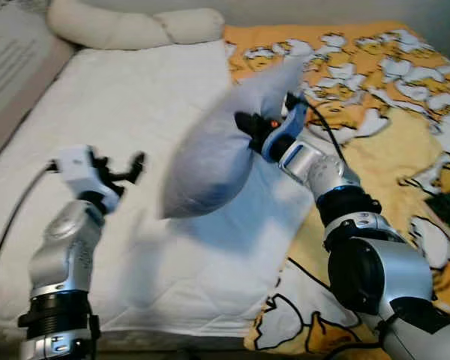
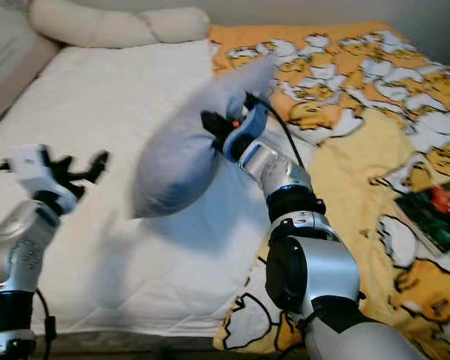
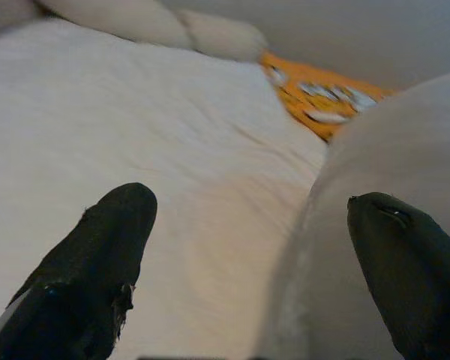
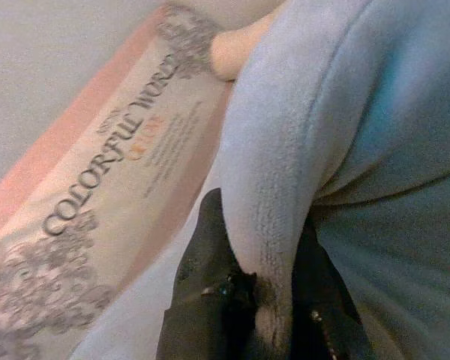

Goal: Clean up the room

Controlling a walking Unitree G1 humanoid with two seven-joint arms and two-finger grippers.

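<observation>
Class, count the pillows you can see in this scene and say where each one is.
2. A grey-blue pillow hangs above the white mattress, pinched in the right claw; a cream pillow lies at the bed's head.

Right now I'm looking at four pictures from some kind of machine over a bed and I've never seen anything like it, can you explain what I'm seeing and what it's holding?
This is a humanoid robot with two silver arms, tidying a bedroom. The two wide pictures come from a stereo camera on its head, looking down at a bed; they show the same scene. The other two come from cameras on its wrists, looking along each gripper's two black fingers.

The bed has a white mattress cover, a cream bolster pillow at its head, and an orange duck-print blanket on the robot's right. A dark book-like object lies on the blanket.

The right gripper is pinching a pale blue-grey pillow by its edge and lifting it above the bed; it looks blurred. The left gripper hovers beside the pillow with its fingers open, holding nothing.
</observation>
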